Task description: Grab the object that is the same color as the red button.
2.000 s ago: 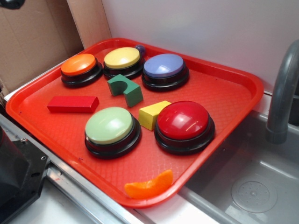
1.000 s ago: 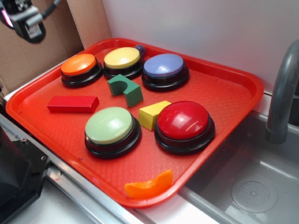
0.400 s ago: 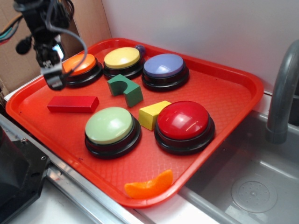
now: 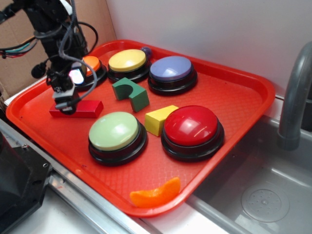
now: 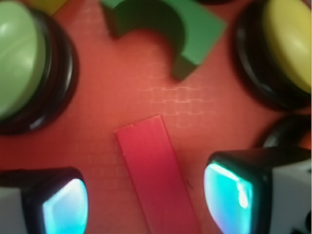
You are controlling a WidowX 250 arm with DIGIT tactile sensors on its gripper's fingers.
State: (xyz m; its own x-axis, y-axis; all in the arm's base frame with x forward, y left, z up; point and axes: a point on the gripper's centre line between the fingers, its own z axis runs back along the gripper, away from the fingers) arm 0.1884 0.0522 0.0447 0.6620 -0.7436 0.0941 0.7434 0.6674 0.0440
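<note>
The object, a flat long red block [image 4: 83, 109] [image 5: 157, 179], lies on the left part of the red tray [image 4: 229, 92]. My gripper [image 4: 66, 103] [image 5: 146, 204] hangs just above the block's left end, open, one finger on each side of it with bare gaps between; the fingertips [image 5: 66, 207] glow cyan. The red button [image 4: 191, 126], a glossy dome on a black base, sits at the tray's right front, away from the gripper and out of the wrist view.
On the tray also stand an orange button [image 4: 91, 66], yellow button [image 4: 127, 61], blue button [image 4: 171, 68] and pale green button [image 4: 114, 130] [image 5: 19, 63], a green arch block [image 4: 130, 93] [image 5: 165, 29], a yellow wedge [image 4: 158, 118] and an orange slice [image 4: 156, 195]. A sink [image 4: 263, 195] lies right.
The arm has come in from the upper left and dropped toward the tray; the gripper now straddles the red block's left end. Nothing on the tray has moved.
</note>
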